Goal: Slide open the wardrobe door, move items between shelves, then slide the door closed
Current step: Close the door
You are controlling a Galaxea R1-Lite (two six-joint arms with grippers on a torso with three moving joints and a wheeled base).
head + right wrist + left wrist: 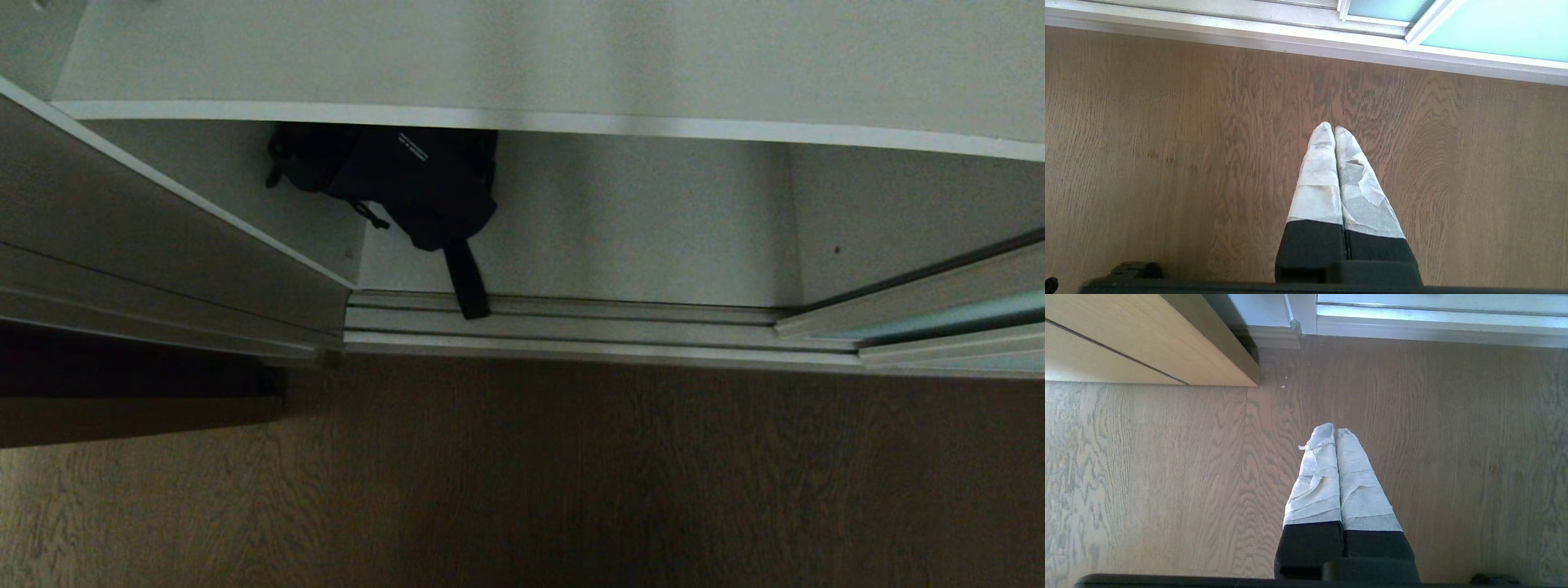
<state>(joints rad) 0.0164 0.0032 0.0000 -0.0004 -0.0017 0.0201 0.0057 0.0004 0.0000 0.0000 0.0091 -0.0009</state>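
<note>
The wardrobe stands open in the head view. A black strappy bundle (408,184) with a small white label lies on the lowest shelf (637,237), partly hidden under the upper shelf (522,57). One of its straps (467,282) hangs out across the floor track (571,322). The sliding wardrobe door (963,318), aqua glass in a silver frame, is pushed to the right; its glass (1494,36) also shows in the right wrist view. My left gripper (1335,430) and right gripper (1330,128) hang shut and empty over the wooden floor, outside the head view.
A light tan wooden cabinet (1126,339) stands left of the wardrobe, its corner close to the track's end. A grey side wall (163,220) bounds the opening on the left. Wooden floor (571,474) spreads in front of the track.
</note>
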